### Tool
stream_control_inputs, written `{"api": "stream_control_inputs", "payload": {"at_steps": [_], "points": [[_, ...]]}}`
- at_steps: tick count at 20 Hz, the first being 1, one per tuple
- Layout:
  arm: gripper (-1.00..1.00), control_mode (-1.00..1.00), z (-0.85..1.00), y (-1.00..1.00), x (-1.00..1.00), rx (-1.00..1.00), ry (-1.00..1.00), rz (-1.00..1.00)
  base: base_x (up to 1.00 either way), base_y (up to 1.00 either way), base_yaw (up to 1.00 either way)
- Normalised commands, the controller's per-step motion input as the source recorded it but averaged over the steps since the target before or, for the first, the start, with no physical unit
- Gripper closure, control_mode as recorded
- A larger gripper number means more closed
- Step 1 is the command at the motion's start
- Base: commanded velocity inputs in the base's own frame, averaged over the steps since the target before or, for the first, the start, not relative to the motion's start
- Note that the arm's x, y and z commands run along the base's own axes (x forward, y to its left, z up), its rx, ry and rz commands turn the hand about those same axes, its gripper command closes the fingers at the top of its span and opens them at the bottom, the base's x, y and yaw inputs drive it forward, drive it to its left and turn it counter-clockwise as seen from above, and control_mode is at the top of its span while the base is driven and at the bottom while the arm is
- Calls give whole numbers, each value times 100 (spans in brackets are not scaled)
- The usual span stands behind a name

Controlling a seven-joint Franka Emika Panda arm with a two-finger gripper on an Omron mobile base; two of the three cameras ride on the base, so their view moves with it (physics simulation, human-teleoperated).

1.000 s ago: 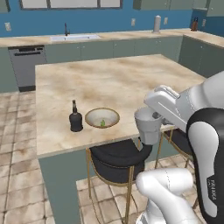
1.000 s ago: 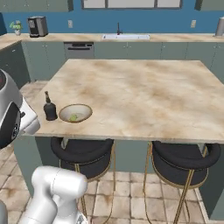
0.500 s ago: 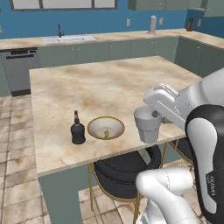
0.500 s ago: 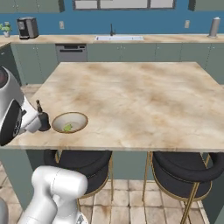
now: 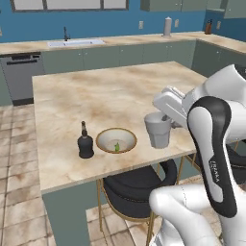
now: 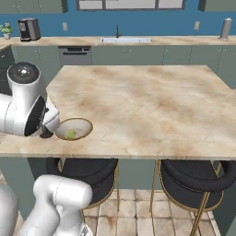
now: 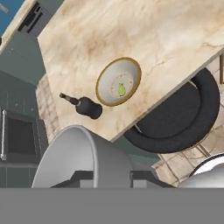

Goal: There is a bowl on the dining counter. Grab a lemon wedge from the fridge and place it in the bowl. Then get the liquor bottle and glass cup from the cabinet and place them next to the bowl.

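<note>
Base has driven closer since a sec ago: whole view shifts, dining counter now bigger and nearer in both base views; bowl, bottle keep their spots relative to each other, so that's camera, not things moving.

Gripper up over the counter's near edge, fingers clenched on the glass cup, rim pinched, one finger inside the wall in hand view. Cup hangs in the air, not set down yet, to the right of the bowl in left base view.

Progress check: lemon wedge sits inside the bowl, yellow-green bit on the off-white bottom, so step 1 looks done. Liquor bottle stands upright on the counter just beside the bowl, on its left, not touching, so step 2 looks done too. Hand view confirms: bottle near the bowl's rim, wedge in the middle.

Left, by my read: lower the cup onto the stone next to the bowl, let go, pull back. Last item, nearly home. Watch pt: cup is close to the counter edge above the black stool, so placing it further in seems safer.
</note>
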Motion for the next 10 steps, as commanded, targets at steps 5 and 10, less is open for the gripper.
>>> {"api": "stream_control_inputs", "payload": {"at_steps": [5,10], "points": [[100,-100,-32,-54,86,0,11,1,0,0,0],[100,-100,-33,-54,95,3,9,11,0,0,0]]}}
